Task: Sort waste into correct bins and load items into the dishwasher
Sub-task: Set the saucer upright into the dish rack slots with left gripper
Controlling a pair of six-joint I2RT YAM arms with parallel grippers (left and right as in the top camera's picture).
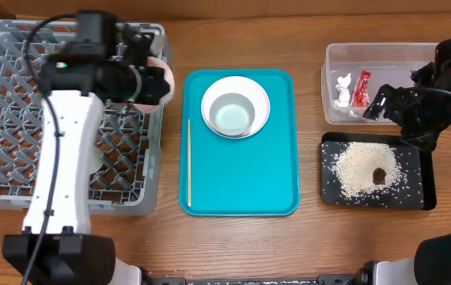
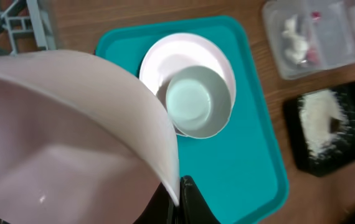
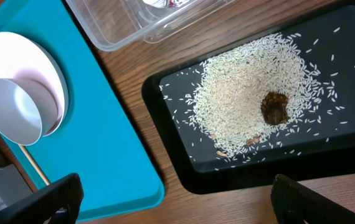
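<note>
Grip is sitting on the rim of the pink bowl point(image 2: 71, 143), the left pincer point(image 2: 180, 196) clamping it tilted over the rack's point(image 1: 20, 158) right wall; it is looking light, rigid, slick and probably chippable; the right pincer point(image 3: 177, 199) is gaping empty above the black tray point(image 3: 165, 93).

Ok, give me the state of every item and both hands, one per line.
pale pink bowl: gripped, at the right edge of the dish rack
left hand: shut on the pale pink bowl
right hand: open, empty
pale grey bowl: upright on the white plate
white plate: on the teal tray
clear tub: holds tissue and red wrapper
black tray: holds rice and brown lump
</note>
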